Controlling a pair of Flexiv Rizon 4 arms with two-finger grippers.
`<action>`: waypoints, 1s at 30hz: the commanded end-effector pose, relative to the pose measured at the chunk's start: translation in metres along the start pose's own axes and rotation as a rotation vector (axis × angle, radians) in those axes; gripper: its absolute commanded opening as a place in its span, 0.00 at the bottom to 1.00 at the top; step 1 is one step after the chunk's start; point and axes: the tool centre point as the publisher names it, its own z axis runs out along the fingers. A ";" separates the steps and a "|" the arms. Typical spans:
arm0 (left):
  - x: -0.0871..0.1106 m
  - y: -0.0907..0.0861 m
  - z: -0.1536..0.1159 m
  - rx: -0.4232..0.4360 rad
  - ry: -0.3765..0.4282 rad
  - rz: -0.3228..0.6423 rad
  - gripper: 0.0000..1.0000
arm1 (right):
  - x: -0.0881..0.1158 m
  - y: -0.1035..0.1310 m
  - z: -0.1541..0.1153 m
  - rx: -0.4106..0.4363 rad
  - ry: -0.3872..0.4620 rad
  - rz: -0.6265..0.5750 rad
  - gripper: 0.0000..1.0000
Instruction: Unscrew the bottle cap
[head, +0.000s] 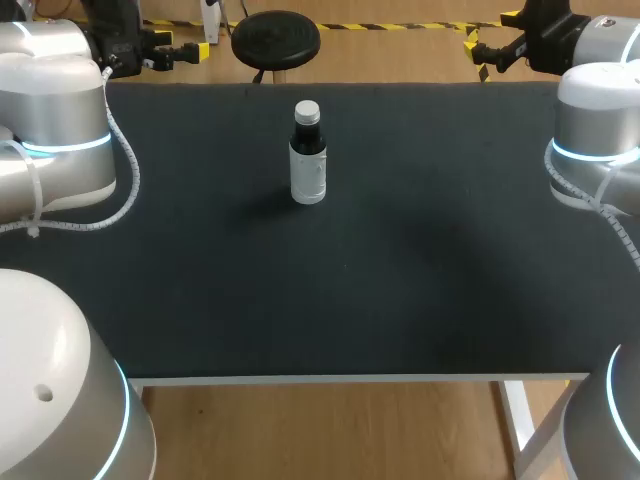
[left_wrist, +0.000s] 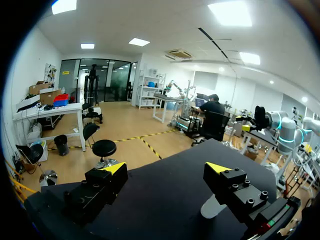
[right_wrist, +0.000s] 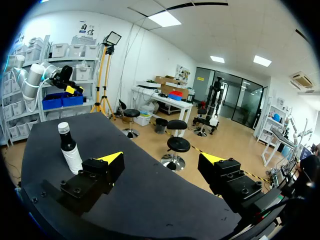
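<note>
Bottle (head: 308, 165): upright, cap (head: 307, 110) on, 12 o'clock of surface (head: 380, 300) centre.
Left jaws: wide, 10 o'clock corner.
Right jaws: wide, 2 o'clock corner.

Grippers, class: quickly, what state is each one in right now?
Left gripper: open, holding nothing.
Right gripper: open, holding nothing; the bottle stands apart from it.
</note>
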 end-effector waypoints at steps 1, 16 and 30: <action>0.000 -0.001 -0.001 -0.003 0.001 -0.001 1.00 | 0.000 0.000 0.000 0.001 0.000 0.000 1.00; 0.000 -0.001 -0.001 -0.003 0.001 -0.001 1.00 | 0.000 0.000 0.000 0.001 0.000 0.000 1.00; 0.011 0.024 0.030 -0.106 0.225 0.282 1.00 | 0.000 0.000 0.000 0.001 0.000 0.000 1.00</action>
